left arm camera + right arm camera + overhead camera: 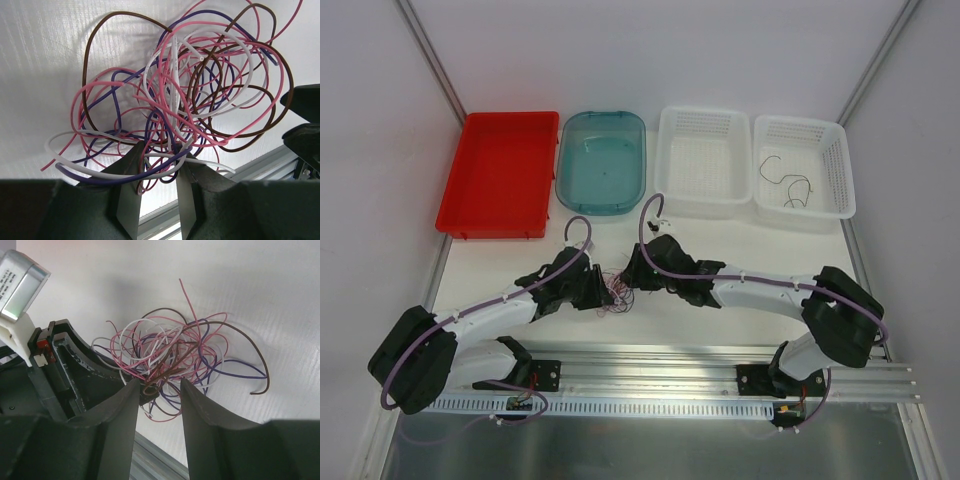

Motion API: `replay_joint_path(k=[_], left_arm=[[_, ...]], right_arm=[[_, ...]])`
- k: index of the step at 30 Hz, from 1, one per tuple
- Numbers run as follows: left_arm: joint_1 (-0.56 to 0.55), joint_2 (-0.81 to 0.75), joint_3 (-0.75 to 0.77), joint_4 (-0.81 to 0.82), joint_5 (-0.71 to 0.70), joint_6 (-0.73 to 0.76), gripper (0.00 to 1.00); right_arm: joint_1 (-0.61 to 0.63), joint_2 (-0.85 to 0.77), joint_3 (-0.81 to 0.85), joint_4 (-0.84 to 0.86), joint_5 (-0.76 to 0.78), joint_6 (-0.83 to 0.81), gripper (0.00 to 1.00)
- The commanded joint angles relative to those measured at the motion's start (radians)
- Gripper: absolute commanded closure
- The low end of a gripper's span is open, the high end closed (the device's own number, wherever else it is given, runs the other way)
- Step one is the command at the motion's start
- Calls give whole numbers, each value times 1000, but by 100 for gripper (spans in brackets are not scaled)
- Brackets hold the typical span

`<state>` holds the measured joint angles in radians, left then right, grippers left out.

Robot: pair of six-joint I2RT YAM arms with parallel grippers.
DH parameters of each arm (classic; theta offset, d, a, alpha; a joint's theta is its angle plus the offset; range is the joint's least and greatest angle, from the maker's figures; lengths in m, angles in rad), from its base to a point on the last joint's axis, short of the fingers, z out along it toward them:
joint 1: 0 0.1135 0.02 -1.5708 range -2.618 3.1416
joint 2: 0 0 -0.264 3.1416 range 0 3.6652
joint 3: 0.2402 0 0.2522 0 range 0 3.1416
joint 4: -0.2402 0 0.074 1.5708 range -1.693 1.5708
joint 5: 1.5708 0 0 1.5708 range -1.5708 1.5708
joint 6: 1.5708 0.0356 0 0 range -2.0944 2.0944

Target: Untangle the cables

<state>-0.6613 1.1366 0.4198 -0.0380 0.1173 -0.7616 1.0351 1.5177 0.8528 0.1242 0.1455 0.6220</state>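
Item: the cables (617,290), one clump of thin curly strands in pink, white, purple and brown.
Location: middle of the desk (700,325), toward its near edge, between both grippers.
Handling, as we judge it: very light, soft and springy, and apt to snag so that one pull drags the whole clump. We advise taking a single outlying loop or a free brown end, not the dense core.
State of left gripper (159,150): jaws stand narrow about several strands; we cannot tell whether they bite.
State of right gripper (160,387): jaws spread, with strands lying between them unpinched.
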Motion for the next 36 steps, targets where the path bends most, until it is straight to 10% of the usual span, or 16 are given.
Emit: replay_joint_path(k=[1, 12, 20, 36], left_arm=[[-15, -18, 20, 20, -16, -16, 70], [-32, -12, 28, 21, -31, -19, 71], [-34, -12, 16, 16, -70, -31, 72], [-20, 40, 59, -129, -211, -30, 83]], right_arm=[[6, 12, 49, 48, 8, 41, 59], [6, 58, 61, 43, 12, 70, 68], [6, -7, 51, -27, 37, 35, 99], [-85, -473, 265, -541, -12, -355, 99]])
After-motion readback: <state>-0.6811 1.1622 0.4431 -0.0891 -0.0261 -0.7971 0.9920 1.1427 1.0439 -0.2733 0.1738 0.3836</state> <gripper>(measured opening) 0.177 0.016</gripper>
